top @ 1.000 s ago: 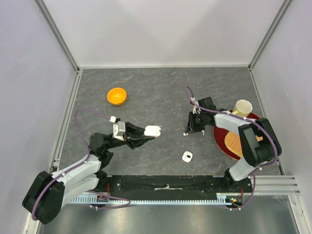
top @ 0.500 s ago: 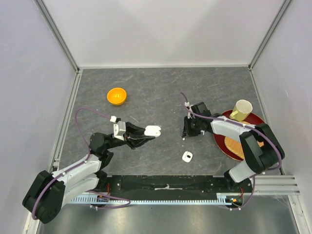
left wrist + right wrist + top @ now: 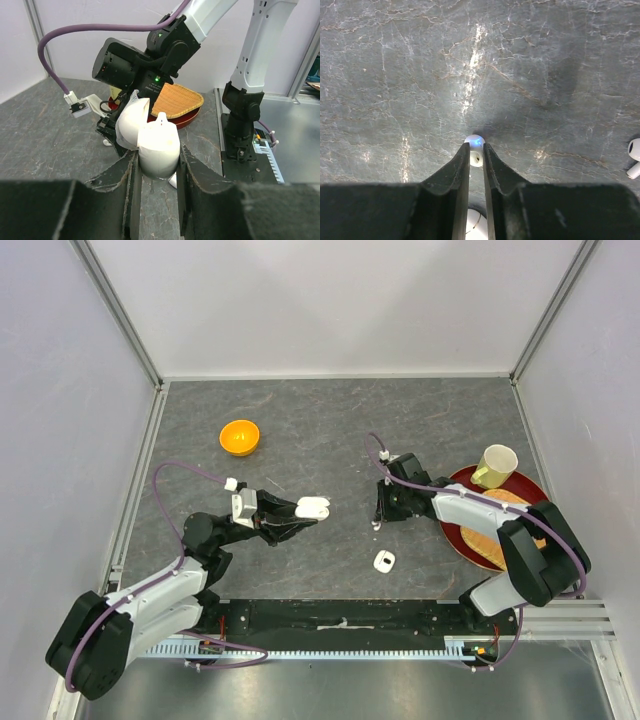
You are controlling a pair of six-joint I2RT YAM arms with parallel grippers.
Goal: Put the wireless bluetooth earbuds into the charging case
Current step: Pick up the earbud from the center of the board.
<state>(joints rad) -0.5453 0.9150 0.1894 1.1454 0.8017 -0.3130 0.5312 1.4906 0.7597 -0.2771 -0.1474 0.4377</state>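
**Left arm's got the case, right arm's pinching a bud**

The left gripper (image 3: 156,165) is clamped tight on the charging case (image 3: 157,142). Its two fingers squeeze the lower half from either side. The lid is flipped open and leans off to the left in the wrist view. From above, the case sits out past the fingertips, over the grey table (image 3: 300,430) a bit left of centre. It's held well clear of the surface.

The right gripper (image 3: 476,152) points down at a slant toward the table, near the left edge of the red plate (image 3: 447,532). Its fingers (image 3: 457,170) are nearly together, with only a thin gap, and one earbud (image 3: 474,142) is wedged right at the tips. The bud is at or just above the stone top, and it's not clear which.

A second earbud (image 3: 634,159) lies loose on the table, at the right edge of that wrist view and well apart from the held one. Something white and rounded peeks out lower down between the fingers, but it can't be made out.

There's also a small white object (image 3: 384,561) on the table near the front, between the two arms. An orange bowl (image 3: 240,436) sits toward the back left. A pale cup (image 3: 497,464) and a woven mat (image 3: 176,97) are on the plate.
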